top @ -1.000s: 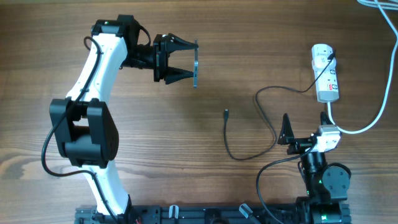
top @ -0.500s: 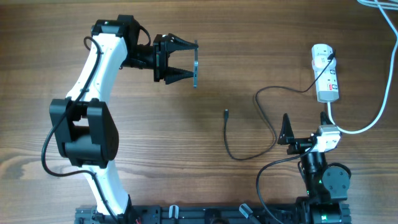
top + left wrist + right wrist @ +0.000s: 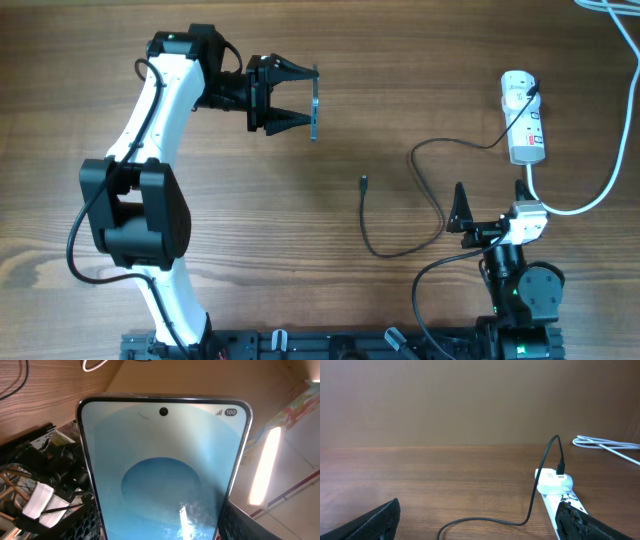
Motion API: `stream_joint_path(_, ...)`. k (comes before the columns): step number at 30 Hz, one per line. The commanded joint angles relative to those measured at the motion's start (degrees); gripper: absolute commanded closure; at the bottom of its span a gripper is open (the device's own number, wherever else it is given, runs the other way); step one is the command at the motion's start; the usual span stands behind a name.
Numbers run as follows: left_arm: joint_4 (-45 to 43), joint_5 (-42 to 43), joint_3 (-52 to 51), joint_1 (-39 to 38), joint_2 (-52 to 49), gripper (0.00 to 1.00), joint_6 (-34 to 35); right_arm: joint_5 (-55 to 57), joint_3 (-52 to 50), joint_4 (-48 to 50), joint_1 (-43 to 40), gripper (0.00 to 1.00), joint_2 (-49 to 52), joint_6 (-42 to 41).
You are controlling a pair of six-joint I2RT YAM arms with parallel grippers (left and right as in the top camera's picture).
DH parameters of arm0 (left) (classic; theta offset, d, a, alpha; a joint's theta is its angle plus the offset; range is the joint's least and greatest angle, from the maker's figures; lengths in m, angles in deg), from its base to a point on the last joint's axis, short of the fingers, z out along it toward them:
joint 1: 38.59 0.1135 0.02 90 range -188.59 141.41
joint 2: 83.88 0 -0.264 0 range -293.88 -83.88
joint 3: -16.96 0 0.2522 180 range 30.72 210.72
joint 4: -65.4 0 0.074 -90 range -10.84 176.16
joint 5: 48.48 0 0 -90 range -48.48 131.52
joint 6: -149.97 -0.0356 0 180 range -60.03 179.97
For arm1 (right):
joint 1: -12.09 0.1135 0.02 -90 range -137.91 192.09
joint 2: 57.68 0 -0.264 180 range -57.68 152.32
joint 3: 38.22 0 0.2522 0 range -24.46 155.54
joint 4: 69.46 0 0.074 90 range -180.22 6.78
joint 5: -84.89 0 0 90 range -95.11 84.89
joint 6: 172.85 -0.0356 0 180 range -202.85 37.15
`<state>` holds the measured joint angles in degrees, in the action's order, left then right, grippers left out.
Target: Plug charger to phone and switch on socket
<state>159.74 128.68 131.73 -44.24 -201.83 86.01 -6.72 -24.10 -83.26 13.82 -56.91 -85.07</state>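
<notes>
Phone (image 3: 314, 103) is up in the left gripper (image 3: 308, 97), at the far middle part of the table (image 3: 430, 50), and from overhead it shows only as a thin edge. The two fingers press on its long sides, so the jaws stand about half apart and are clamped on the handset. In the left wrist view the phone (image 3: 162, 475) fills the frame, with its pale blue screen turned toward the camera and the short edge with the small camera hole on top.

The charger (image 3: 362, 205) lies on the wood near the middle. Its plug tip (image 3: 363, 183) is free and is well apart from the phone, to the right of it and nearer to the robot base. The cable makes a loop and runs to the socket (image 3: 524, 118) at the far right, where it is plugged in.

The right gripper (image 3: 490, 203) is raised near the robot base, just beside the near end of the socket. Its jaws are spread fully and grasp nothing. In its own view the socket (image 3: 559, 485) lies ahead, near the right finger.
</notes>
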Motion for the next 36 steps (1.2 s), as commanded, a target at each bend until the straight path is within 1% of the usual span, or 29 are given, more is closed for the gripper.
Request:
stream_joint_path(1,0.1,3.2,1.4,0.3,2.0,0.35,0.1,0.3,-0.1,0.2,0.3,0.0,-0.5,0.7)
stream_joint_path(20,0.1,3.2,1.4,0.3,2.0,0.35,0.2,0.3,-0.1,0.2,0.3,0.0,-0.5,0.7)
stream_joint_path(23,1.7,3.2,1.4,0.3,2.0,0.35,0.1,0.3,-0.1,0.2,0.3,0.0,-0.5,0.7)
stream_joint_path(27,1.8,3.2,1.4,0.3,2.0,0.35,0.1,0.3,-0.1,0.2,0.3,0.0,-0.5,0.7)
stream_joint_path(30,1.8,3.2,1.4,0.3,2.0,0.35,0.1,-0.2,-0.1,2.6,0.3,0.0,-0.5,-0.5)
stream_joint_path(31,1.8,3.2,1.4,0.3,2.0,0.35,0.1,-3.5,-0.1,3.8,0.3,0.0,-0.5,-5.0)
stream_joint_path(32,1.8,3.2,1.4,0.3,2.0,0.35,0.1,-8.9,-0.1,3.9,0.3,0.0,-0.5,-12.0)
stream_joint_path(34,1.8,3.2,1.4,0.3,2.0,0.35,0.1,-13.7,-0.1,4.0,0.3,0.0,-0.5,-21.8)
stream_joint_path(36,1.8,3.2,1.4,0.3,2.0,0.34,0.1,-19.2,-0.1,4.3,0.3,0.0,-0.5,-39.6)
